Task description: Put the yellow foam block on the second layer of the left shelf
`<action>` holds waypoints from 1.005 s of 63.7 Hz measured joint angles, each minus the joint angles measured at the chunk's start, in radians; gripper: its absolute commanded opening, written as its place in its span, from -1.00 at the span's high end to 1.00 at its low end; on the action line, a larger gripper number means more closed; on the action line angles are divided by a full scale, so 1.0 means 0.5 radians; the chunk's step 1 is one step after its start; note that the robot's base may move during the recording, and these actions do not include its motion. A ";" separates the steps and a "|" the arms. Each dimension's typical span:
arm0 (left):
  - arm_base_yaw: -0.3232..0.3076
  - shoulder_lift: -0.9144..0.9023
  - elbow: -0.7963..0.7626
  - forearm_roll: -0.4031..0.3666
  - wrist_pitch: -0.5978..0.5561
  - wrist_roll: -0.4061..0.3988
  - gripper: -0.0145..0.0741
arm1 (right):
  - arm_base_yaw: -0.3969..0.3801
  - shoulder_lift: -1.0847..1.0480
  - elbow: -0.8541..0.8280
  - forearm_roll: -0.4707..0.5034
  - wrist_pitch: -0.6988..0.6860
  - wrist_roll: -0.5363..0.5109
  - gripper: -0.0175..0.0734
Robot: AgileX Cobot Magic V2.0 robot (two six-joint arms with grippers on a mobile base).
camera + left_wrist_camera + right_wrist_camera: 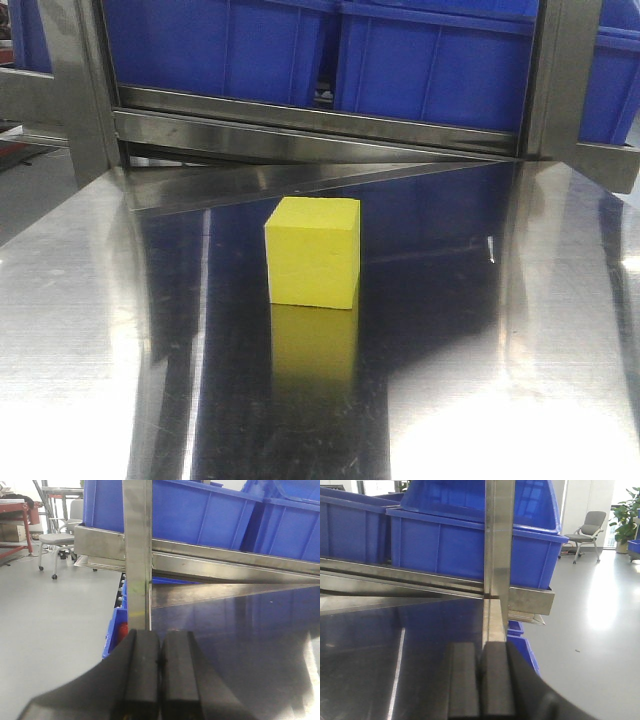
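Currently both left and right jaws sit pressed together and empty, so approaching the yellow foam block unopened risks shoving it across the slick bench.

Right tool: pads pressed together, low centre.
Steel post: upright, dead ahead.
Blue bins: side by side, above the bench.
Office chair: far right.

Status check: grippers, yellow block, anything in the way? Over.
Left gripper shut, empty. Right gripper shut, empty. Yellow foam block sits upright on the steel surface, not gripped. Nothing beside it; blue bins on the rack behind.
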 measured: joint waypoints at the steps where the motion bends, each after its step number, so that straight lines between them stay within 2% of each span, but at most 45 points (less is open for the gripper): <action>1: 0.000 0.000 0.000 0.000 0.000 0.000 0.36 | 0.000 0.000 0.000 0.000 0.000 0.000 0.49; 38: 0.000 0.000 0.000 0.000 0.000 0.000 0.36 | 0.000 0.000 -0.065 0.000 0.024 0.000 0.49; 48: 0.000 0.000 0.000 0.000 0.000 0.000 0.36 | 0.000 0.044 -0.380 0.000 0.188 0.000 0.49; 64: 0.000 0.000 0.000 0.000 0.000 0.000 0.36 | 0.000 0.680 -1.062 0.001 0.634 0.000 0.47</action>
